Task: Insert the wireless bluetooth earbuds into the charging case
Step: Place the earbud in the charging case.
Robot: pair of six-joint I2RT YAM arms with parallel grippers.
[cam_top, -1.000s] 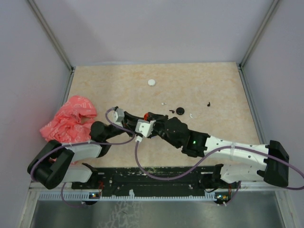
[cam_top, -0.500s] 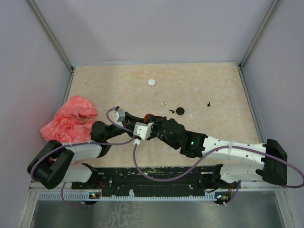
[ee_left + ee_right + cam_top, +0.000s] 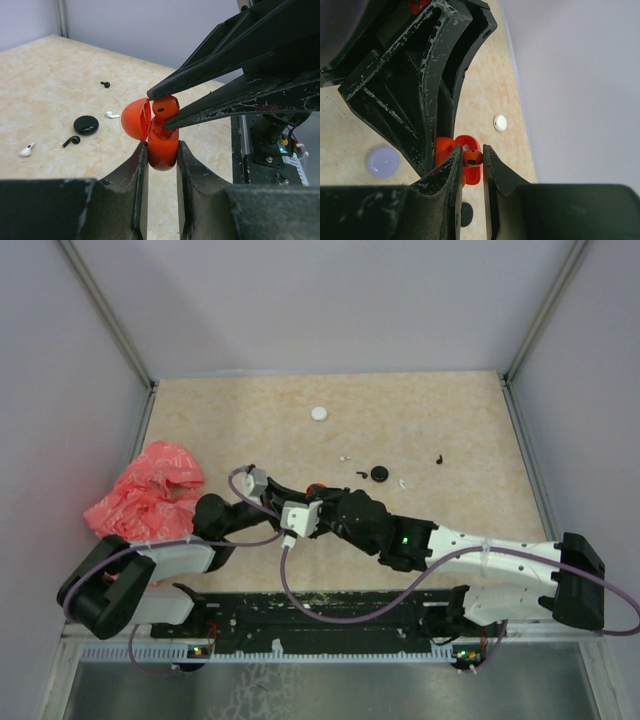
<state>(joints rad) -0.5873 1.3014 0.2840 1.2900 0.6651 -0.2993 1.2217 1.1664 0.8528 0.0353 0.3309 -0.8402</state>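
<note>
My left gripper (image 3: 161, 151) is shut on the base of a red charging case (image 3: 162, 147), held upright with its lid (image 3: 136, 119) swung open to the left. My right gripper (image 3: 472, 155) is shut on a red earbud (image 3: 473, 158) and holds it at the case's open mouth; the earbud (image 3: 165, 106) sits partly in the case. From the top view both grippers meet at the case (image 3: 314, 486) at the table's middle. Loose earbuds lie on the table: a black one (image 3: 71, 141), a white one (image 3: 27, 149), another white one (image 3: 112, 114).
A crumpled red plastic bag (image 3: 145, 490) lies at the left edge. A white disc (image 3: 319, 413), a black disc (image 3: 379, 473) and a far black earbud (image 3: 439, 458) lie behind the grippers. A lilac disc (image 3: 382, 162) shows in the right wrist view.
My right gripper has shifted slightly toward the near edge, both grippers still joined at the case. The loose earbuds and discs have not moved.
</note>
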